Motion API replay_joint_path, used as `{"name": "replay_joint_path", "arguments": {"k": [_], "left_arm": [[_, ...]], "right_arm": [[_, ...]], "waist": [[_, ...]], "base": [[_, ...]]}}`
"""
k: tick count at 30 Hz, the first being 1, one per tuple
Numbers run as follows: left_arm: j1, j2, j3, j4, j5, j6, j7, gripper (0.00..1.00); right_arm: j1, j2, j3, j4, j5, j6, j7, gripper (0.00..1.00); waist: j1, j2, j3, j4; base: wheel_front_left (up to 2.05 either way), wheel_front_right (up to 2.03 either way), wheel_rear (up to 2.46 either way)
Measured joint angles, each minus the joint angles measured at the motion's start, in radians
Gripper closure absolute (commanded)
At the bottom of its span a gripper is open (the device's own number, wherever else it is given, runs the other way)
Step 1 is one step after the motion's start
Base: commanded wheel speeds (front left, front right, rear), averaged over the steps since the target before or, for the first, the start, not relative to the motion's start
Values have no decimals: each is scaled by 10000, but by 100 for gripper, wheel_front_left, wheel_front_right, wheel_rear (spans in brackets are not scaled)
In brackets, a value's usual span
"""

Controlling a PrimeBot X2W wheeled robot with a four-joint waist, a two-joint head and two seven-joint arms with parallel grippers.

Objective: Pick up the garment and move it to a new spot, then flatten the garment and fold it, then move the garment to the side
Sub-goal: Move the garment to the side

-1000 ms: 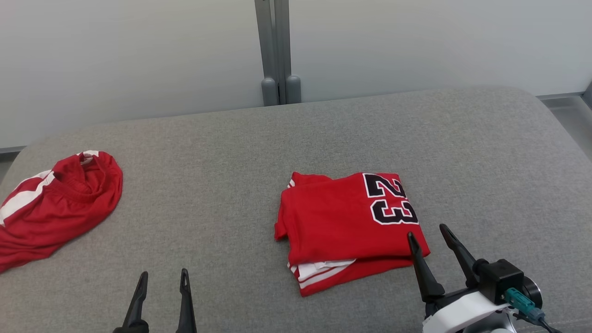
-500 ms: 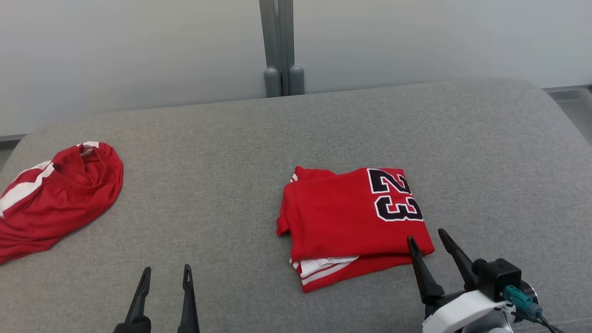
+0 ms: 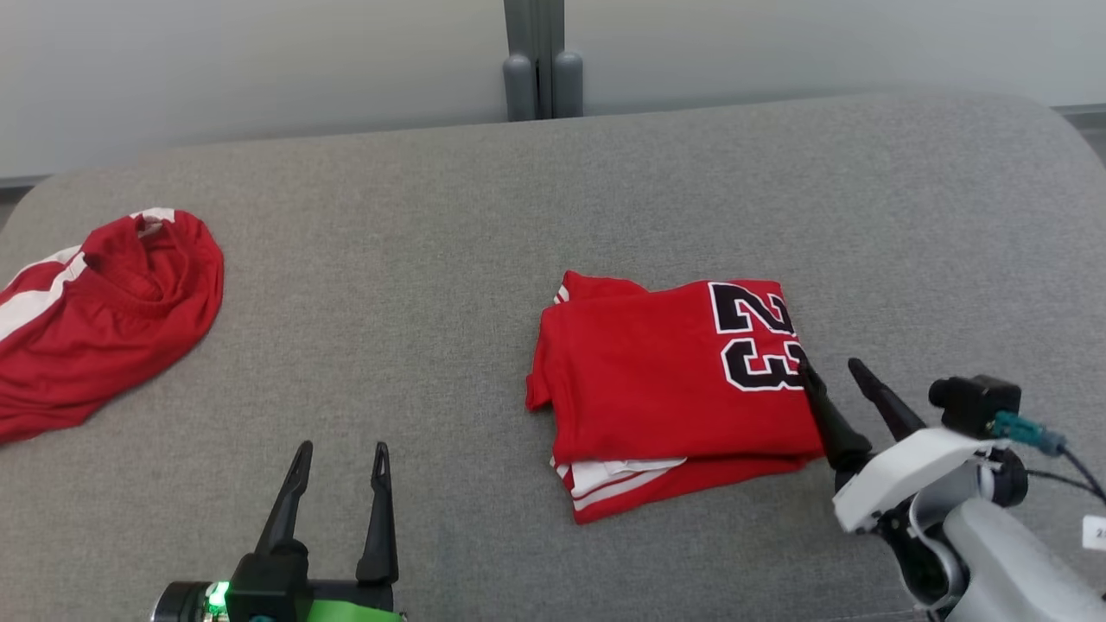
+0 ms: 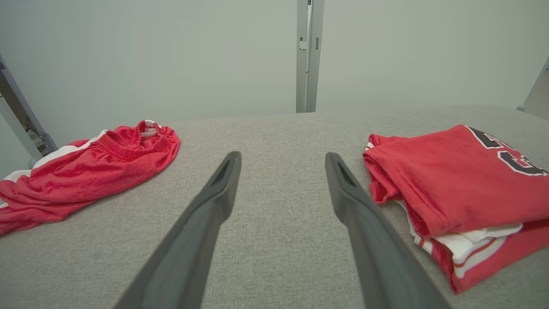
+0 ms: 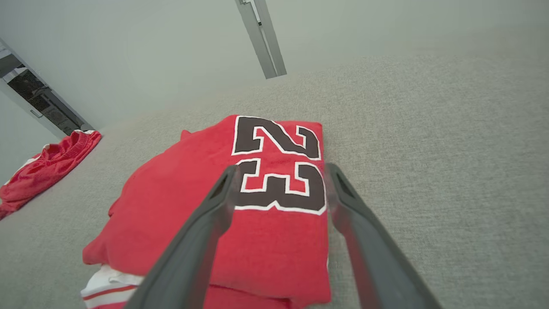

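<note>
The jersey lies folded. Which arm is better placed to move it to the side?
Right. The right hand is open at the right edge of the folded red jersey, one finger over the cloth. The left hand is open over bare grey cushion, apart from it.

Folded garment (image 3: 674, 389) is laid on the padded surface (image 3: 432, 259), right of centre in the head view. Crumpled garment (image 3: 104, 320) is placed at the far left edge, well apart. Upright post (image 3: 543, 52) is seen top centre, behind the surface. Left gripper (image 3: 341, 449) is positioned lower left, below the gap between the garments. Right gripper (image 3: 829, 365) is set at the folded garment's right edge; contact can't be determined.
</note>
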Motion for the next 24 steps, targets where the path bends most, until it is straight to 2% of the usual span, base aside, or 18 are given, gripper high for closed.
{"name": "replay_joint_path", "arguments": {"k": [7, 13, 17, 18, 19, 20, 21, 24], "left_arm": [[-634, 0, -270, 29, 35, -130, 0, 0], [-993, 0, -424, 61, 35, -132, 0, 0], [-1148, 2, -424, 92, 35, -132, 0, 0], [-1177, 0, -426, 94, 38, -132, 0, 0], [-1221, 0, -431, 98, 69, -146, 0, 0], [-1258, 2, -439, 98, 102, -161, 0, 0], [-1281, 2, -445, 96, 138, -165, 0, 0], [-1431, 0, -451, 44, 178, -186, 0, 0]], "right_arm": [[-881, -1482, 903, -44, 3189, -2, 1540, 0], [-1106, -2088, 1448, -234, 5049, -2, 2506, 0], [-1300, -2255, 1741, -234, 5749, 0, 2723, 0], [-1354, -2295, 1789, -221, 5845, 0, 2725, 6], [-1441, -2349, 1870, -221, 5935, 0, 2723, 41], [-1524, -2387, 1937, -222, 6002, 0, 2719, 56], [-1597, -2412, 2011, -236, 6059, 0, 2715, 100], [-1816, -2577, 2288, -337, 6142, 0, 2623, 100]], "waist": [[0, 0, 760, 280], [0, 0, 1362, 498], [0, 0, 1659, 616], [0, 0, 1711, 632], [0, 0, 1776, 648], [0, 0, 1837, 660], [0, 0, 1888, 668], [0, 1, 2102, 696]], "base": [[0, 0, 0], [0, 0, 0], [0, 0, 0], [0, 0, 0], [0, 0, 0], [0, 0, 0], [0, 0, 0], [0, 0, 0]]}}
